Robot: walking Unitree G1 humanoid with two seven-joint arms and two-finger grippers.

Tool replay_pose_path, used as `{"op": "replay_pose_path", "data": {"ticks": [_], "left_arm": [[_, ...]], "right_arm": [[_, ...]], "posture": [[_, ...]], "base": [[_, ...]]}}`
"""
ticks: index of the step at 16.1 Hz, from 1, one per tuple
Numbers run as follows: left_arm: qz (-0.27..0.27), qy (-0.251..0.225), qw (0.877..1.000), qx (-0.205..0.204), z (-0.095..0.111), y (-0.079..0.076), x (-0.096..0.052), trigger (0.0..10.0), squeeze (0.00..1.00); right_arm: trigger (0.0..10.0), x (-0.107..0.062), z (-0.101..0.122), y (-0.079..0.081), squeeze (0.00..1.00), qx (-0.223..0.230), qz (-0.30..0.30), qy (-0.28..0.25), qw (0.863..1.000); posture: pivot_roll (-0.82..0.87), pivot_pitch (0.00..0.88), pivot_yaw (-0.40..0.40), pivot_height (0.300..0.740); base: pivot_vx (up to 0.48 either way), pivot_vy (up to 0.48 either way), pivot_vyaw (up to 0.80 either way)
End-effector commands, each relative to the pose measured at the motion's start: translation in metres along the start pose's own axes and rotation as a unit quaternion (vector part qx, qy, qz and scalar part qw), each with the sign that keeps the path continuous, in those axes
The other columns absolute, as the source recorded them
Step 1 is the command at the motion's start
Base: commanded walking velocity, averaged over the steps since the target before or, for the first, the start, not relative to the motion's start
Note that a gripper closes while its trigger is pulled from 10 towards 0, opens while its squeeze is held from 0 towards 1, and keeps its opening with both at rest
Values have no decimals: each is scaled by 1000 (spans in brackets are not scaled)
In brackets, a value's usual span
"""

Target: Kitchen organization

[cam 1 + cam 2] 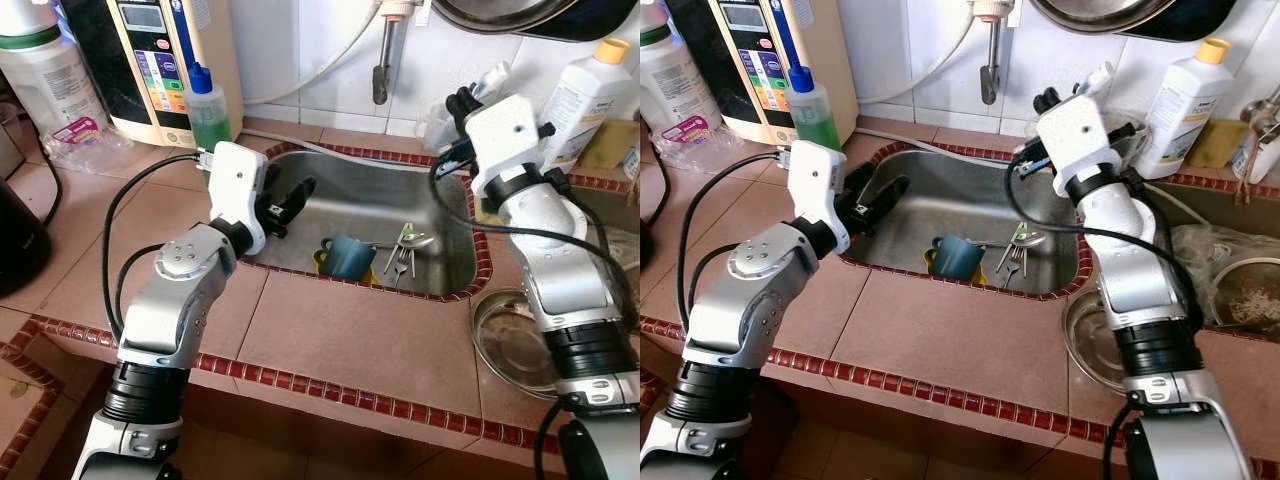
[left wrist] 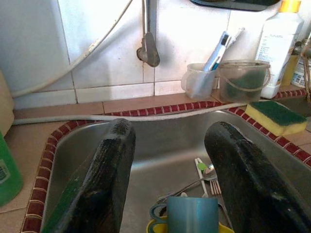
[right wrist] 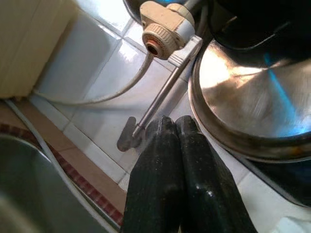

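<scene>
A steel sink is set into the tiled counter. In it a blue cup rests against a yellow dish, with forks and a spoon beside them. My left gripper hangs open over the sink's left side; in the left wrist view its fingers frame the cup below, without touching it. My right gripper is raised at the sink's back right corner, shut on nothing. In the right wrist view it points up toward the tap.
A green soap bottle and a microwave oven stand at the back left. A white bottle, a sponge, a toothbrush cup and a clear tub line the back right. A metal bowl sits on the right counter.
</scene>
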State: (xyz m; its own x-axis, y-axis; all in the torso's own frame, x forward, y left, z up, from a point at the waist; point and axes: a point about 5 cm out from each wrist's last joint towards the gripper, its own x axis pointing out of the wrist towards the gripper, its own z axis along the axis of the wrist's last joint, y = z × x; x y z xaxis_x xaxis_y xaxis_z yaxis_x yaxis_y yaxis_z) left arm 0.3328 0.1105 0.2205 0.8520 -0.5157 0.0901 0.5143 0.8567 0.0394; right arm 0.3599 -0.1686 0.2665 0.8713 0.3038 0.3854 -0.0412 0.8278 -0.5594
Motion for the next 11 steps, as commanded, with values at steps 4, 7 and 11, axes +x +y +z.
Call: {"op": "replay_pose_path", "data": {"ticks": [4, 7, 11], "left_arm": [[-1, 5, 1000, -2, -1, 1, 0, 10000, 0], [-2, 5, 1000, -1, -1, 1, 0, 10000, 0], [-2, 5, 1000, -2, 0, 1, 0, 10000, 0]], "right_arm": [[0, 2, 0, 1, 0, -64, 10, -9, 998], [10000, 3, -4, 0, 1000, -38, 2, 5, 999], [10000, 3, -5, 0, 1000, -39, 3, 2, 999]], "posture": [[-137, 67, 18, 736], [-137, 68, 19, 736], [-136, 67, 20, 736]], "base": [[0, 0, 0], [0, 0, 0], [0, 0, 0]]}}
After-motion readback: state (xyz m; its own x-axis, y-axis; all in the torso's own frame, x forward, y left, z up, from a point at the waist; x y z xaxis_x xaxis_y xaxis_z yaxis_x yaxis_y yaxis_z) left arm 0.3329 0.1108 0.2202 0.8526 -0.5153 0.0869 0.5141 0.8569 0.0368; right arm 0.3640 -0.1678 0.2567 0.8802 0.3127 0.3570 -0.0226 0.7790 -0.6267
